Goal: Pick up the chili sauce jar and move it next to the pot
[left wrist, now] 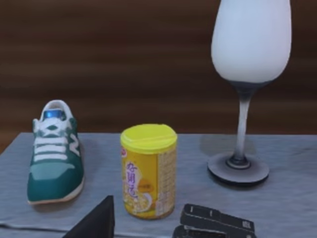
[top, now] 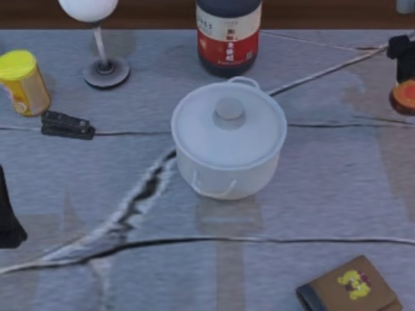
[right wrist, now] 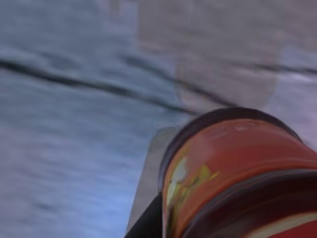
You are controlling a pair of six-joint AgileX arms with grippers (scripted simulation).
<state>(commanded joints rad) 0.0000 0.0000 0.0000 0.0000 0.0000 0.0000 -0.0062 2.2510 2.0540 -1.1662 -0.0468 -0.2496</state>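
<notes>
At the right edge of the tabletop (top: pixel 324 194), the right pincer (top: pixel 403 61) was with the small dark chili sauce jar with red lid and orange-red label (top: pixel 404 97); I judged it clenched on the jar, though its fingers were hardly visible. The jar appeared tilted, its long axis leaning, but its exact direction I could not tell. The large round white pot with flat lid (top: pixel 228 139) stood well apart, toward the left of the jar. The left pincer (top: pixel 8 220) was parked at the left edge.
</notes>
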